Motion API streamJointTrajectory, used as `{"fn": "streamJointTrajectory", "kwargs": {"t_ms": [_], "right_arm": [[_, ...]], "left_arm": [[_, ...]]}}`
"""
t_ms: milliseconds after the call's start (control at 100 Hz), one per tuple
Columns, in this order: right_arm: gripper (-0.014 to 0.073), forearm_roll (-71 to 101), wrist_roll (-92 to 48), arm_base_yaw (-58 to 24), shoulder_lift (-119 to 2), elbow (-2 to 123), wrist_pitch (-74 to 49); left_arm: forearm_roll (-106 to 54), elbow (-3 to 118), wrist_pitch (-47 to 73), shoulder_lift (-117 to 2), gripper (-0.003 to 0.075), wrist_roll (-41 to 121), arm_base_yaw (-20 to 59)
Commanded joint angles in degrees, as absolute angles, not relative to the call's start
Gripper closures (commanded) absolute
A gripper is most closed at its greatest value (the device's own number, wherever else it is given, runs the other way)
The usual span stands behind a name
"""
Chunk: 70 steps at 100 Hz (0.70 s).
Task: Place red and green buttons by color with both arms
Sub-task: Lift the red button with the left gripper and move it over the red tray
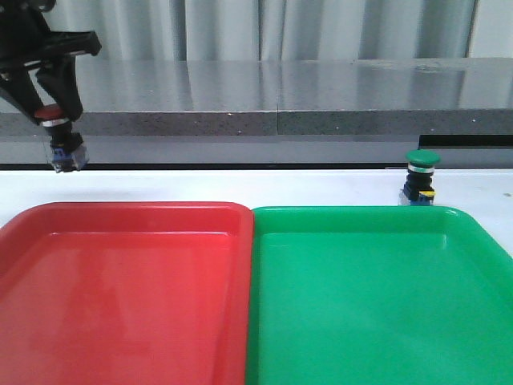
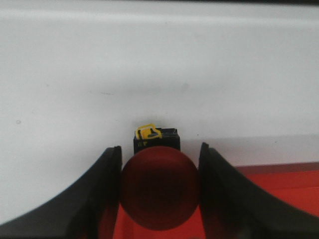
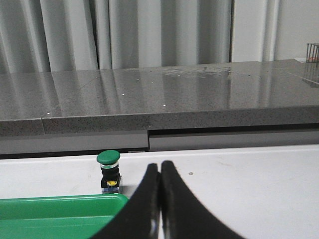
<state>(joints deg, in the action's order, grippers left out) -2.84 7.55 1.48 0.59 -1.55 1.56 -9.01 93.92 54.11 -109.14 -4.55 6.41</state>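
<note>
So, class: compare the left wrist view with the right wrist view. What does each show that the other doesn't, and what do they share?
Only the left wrist view shows the dark-red mushroom-cap push button gripped between the left gripper fingers, above the red plastic tray.

Only the right wrist view shows the green-capped push button standing beside the green plastic tray, the shut, empty right gripper, and the grey stone ledge.

Both show the white tabletop.

From my station I see the left end effector (image 1: 53, 120) as matte black, angular links and brackets stacking above it at the front view's upper corner. Up close, its fingers (image 2: 99, 199) are broad, smooth black blades that curve inward and taper. The right end effector (image 3: 160, 172) shows matching matte black fingers (image 3: 142, 209), flared wide at their base and narrowing to thin tips.
</note>
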Motion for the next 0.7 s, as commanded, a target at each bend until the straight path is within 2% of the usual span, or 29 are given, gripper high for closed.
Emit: {"fn": "streamJointTrajectory", "kwargs": {"t_ms": [0,320,690], "right_arm": [[0.0658,-3.4,7.3,1.9,1.9,-0.5,5.7],[0.0658,-3.4,7.3,1.9,1.9,-0.5,5.7],[0.0658,-3.4,7.3,1.9,1.9,-0.5,5.7]], "left_arm": [[-8.0,95.4,52.8,-103.9,0.066,-6.3,8.3],[6.1,83.7,49.3,-96.0,0.066,-23.3,18.9],[5.0,70.8,47.6,-93.6,0.066,-28.8,25.1]]}}
